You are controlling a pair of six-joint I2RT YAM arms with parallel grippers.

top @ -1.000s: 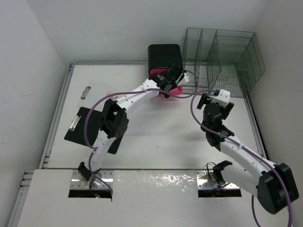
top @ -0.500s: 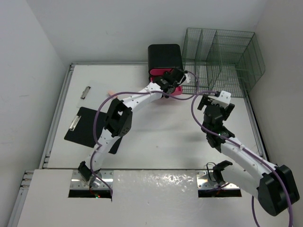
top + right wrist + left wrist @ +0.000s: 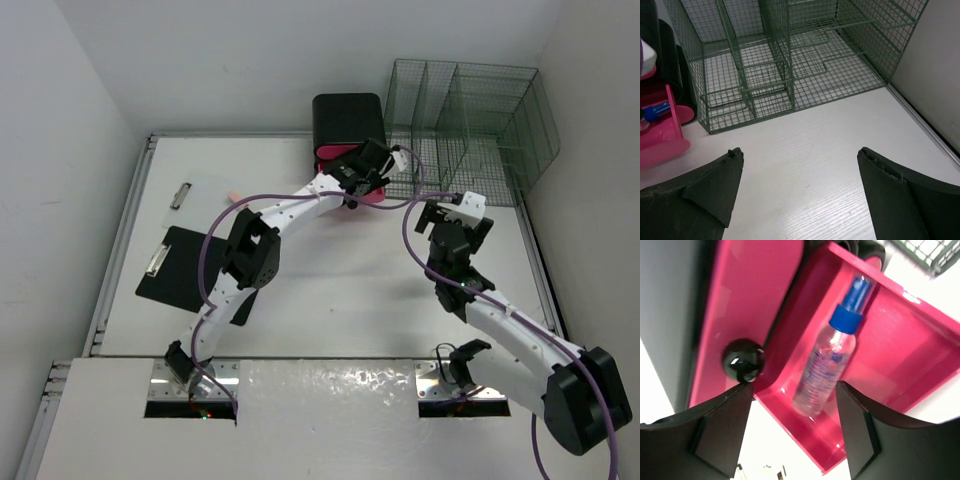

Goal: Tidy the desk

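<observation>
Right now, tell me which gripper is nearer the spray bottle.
Left. The left gripper hovers above the spray bottle in the pink drawer; the right gripper is off to its side, facing the wire rack.

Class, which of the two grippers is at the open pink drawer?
The left gripper: it hovers at the drawer holding a spray bottle. The right gripper sits apart, facing the wire rack.
</observation>
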